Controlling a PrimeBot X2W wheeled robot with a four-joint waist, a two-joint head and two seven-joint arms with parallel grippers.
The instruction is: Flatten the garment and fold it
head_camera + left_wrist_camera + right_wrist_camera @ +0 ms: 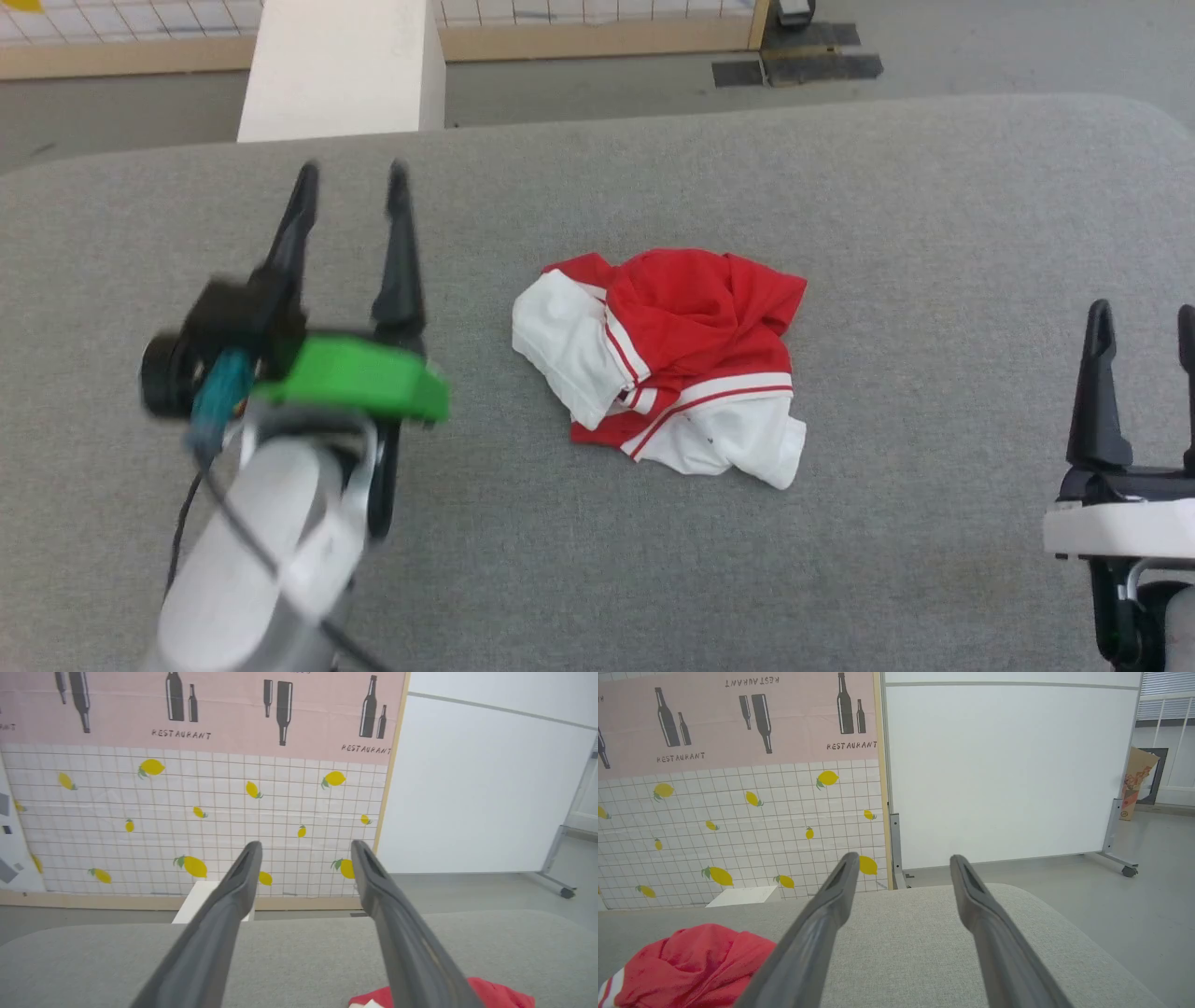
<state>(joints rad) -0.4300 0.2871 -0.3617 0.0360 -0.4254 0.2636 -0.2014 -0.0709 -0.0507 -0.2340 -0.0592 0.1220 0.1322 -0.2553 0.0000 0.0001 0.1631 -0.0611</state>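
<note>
The garment [667, 359], red with white sleeves and red-and-white striped trim, lies crumpled in a heap at the middle of the grey padded table [840, 187]. My left gripper [353, 182] hovers to its left, raised above the table, fingers spread and nothing between them. At the right edge my right gripper [1145, 322] stands open and empty too. A red corner of the garment [495, 994] peeks in at the bottom right of the left wrist view. In the right wrist view the garment [691, 963] bulges at the lower left, beside the open right gripper [901, 858].
A white block [341, 70] stands just beyond the table's far edge, behind the left gripper. Past it runs a lemon-patterned wall panel [196, 812] and a white partition on wheels [1008, 770]. Bare grey table surface surrounds the garment on all sides.
</note>
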